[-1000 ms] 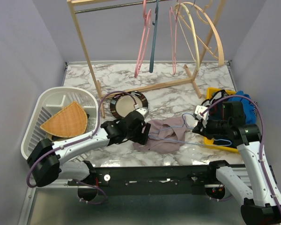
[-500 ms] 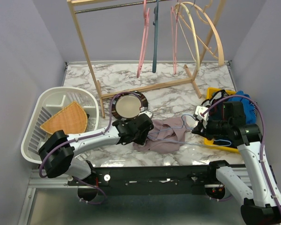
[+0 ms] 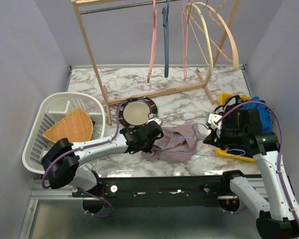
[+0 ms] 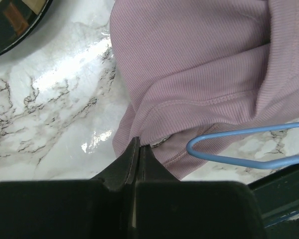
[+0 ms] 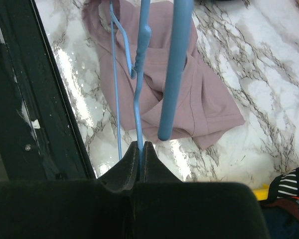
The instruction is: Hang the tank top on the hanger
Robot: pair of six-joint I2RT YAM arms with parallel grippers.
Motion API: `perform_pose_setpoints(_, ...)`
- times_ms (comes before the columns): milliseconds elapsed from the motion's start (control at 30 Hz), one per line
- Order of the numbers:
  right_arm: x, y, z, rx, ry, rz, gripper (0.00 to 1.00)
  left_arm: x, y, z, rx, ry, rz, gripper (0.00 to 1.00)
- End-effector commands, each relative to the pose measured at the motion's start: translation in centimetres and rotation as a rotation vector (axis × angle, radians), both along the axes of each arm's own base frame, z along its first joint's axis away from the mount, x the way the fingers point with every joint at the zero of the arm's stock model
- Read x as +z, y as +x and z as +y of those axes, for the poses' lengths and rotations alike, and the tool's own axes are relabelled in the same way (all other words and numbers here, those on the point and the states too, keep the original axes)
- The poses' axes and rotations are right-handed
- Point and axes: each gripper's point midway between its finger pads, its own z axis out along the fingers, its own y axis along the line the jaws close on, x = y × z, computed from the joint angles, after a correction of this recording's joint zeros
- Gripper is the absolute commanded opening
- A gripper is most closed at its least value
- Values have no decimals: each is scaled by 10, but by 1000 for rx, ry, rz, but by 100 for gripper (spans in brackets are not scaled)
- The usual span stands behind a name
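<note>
1. Since a second ago, the left hand (image 4: 138,147) has lowered slightly at the tank top's (image 3: 174,144) left edge. Its fingers, spread then, are now pressed together, with the tips touching the folded hem. Whether any cloth is caught between them cannot be told.
2. Over the same second, the right hand (image 5: 140,147) has kept its place, pinching the thin wire of the hanger (image 5: 137,114).
3. The tank top lies crumpled on the marble tabletop (image 3: 139,82) near the front edge, between the two hands. The hanger's wire crosses over its right part.
4. A round dark plate (image 3: 137,110) sits just behind the left hand.
5. A yellow bin (image 3: 234,98) of blue clothes (image 3: 255,107) is close beside the right hand.
6. A black rail (image 3: 179,186) runs along the near edge, just in front of the garment.
7. At the far left stands a white basket (image 3: 35,142) holding a woven fan-shaped piece (image 3: 70,127).
8. At the back, a wooden rack (image 3: 89,50) carries pink hangers (image 3: 152,47) and a teal hanger (image 3: 166,45), which now hangs a little further right.
</note>
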Motion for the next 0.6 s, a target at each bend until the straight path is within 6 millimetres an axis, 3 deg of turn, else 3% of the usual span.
perform_pose_setpoints(0,0,-5,7,42,38,14,1,36,2,-14,-9,-105,-37,0)
perform_pose_setpoints(233,4,11,15,59,78,1,1,67,-4,-30,-39,-223,-35,0)
perform_pose_setpoints(567,4,22,32,159,154,-37,1,124,4,-50,-36,-366,-86,0)
